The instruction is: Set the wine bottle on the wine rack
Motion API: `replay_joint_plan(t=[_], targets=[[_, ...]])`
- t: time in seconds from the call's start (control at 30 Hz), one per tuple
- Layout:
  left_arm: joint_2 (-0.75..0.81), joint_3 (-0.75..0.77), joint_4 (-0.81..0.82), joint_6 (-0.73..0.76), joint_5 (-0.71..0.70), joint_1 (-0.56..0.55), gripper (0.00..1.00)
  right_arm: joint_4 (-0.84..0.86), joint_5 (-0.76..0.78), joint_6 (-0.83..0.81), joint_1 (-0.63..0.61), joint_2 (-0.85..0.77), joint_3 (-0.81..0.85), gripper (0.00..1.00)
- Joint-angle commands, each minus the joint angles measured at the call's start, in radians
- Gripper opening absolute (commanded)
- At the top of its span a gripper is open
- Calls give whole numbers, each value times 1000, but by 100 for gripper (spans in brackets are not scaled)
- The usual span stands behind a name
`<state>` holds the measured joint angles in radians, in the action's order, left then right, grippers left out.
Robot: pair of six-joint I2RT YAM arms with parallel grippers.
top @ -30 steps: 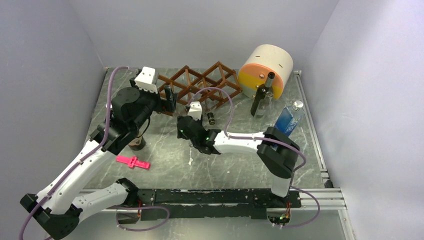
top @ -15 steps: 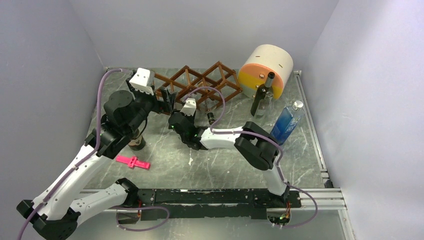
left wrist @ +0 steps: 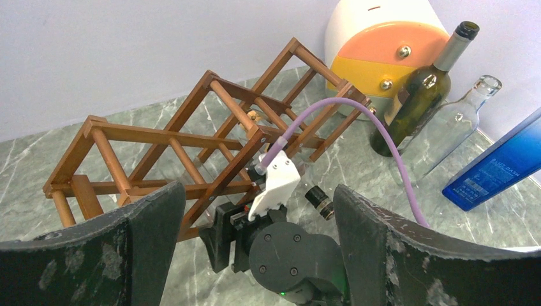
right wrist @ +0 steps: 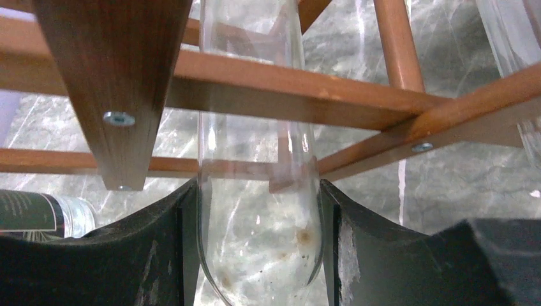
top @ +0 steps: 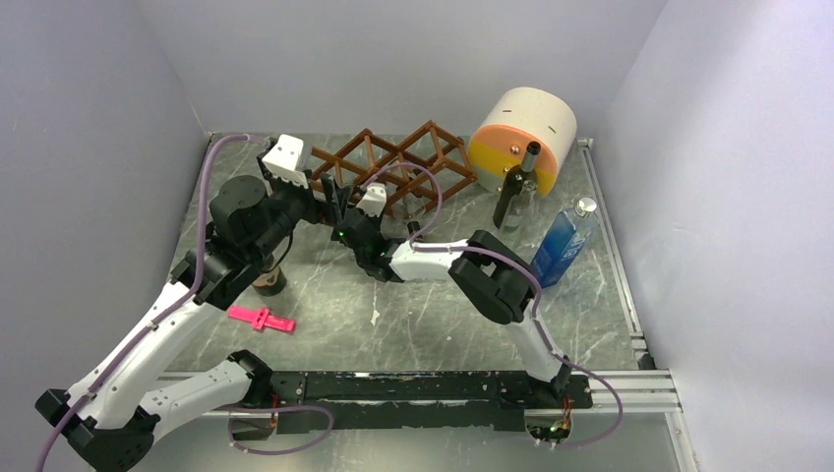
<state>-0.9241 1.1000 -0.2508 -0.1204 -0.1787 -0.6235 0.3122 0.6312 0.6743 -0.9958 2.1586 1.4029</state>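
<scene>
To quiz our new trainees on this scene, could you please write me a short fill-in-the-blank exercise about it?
1. The right gripper is shut on a ____ glass bottle that reaches into the rack.
2. The left gripper is ____ and holds nothing.
3. The pink clip lies on the table by the ____ arm.
4. The green bottle stands ____ beside the cylinder.
Missing words: clear; open; left; upright.
</scene>
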Motion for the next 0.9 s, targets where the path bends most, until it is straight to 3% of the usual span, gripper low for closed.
replay_joint_plan(t=[0.0,0.13,0.47,0.63,0.87], targets=[[-5,-9,35,11,37,11,89,66,18,-7,22,25,55,12],[-9,-8,35,0,37,18,91,47,13,-2,29,37,68,35],[-27,-3,25,-12,29,29,97,2,-12,17,30,26,64,75],[-30,0,16,-10,13,29,99,9,-19,5,32,-39,6,86],[-36,-4,19,-7,30,30,99,-22,-100,-2,31,-158,-73,90]])
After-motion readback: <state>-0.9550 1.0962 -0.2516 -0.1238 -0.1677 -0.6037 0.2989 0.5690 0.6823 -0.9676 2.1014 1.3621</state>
